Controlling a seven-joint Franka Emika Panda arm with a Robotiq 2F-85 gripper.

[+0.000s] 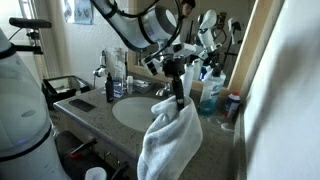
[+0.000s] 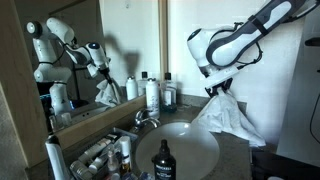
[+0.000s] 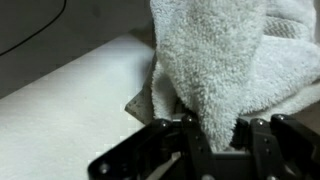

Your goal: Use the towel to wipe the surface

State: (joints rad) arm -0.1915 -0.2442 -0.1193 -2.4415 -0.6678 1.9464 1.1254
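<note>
The large white fluffy towel (image 1: 168, 140) hangs from my gripper (image 1: 180, 98), held up over the near edge of the grey-brown speckled countertop (image 1: 95, 118) beside the oval white basin (image 1: 135, 112). In an exterior view the towel (image 2: 228, 115) drapes down from the gripper (image 2: 216, 91) to the right of the basin (image 2: 190, 150). In the wrist view the gripper (image 3: 212, 135) is shut on a fold of the towel (image 3: 215, 60), with the white wall and a small patch of countertop (image 3: 140, 103) showing.
Bottles and jars (image 2: 152, 93) stand along the back by the faucet (image 2: 145, 118) and mirror (image 2: 70, 60). A dark pump bottle (image 2: 163, 162) stands at the front of the basin. A blue container (image 1: 209, 97) and a small cup (image 1: 233, 104) sit near the wall. A black tray (image 1: 63, 86) sits at one end.
</note>
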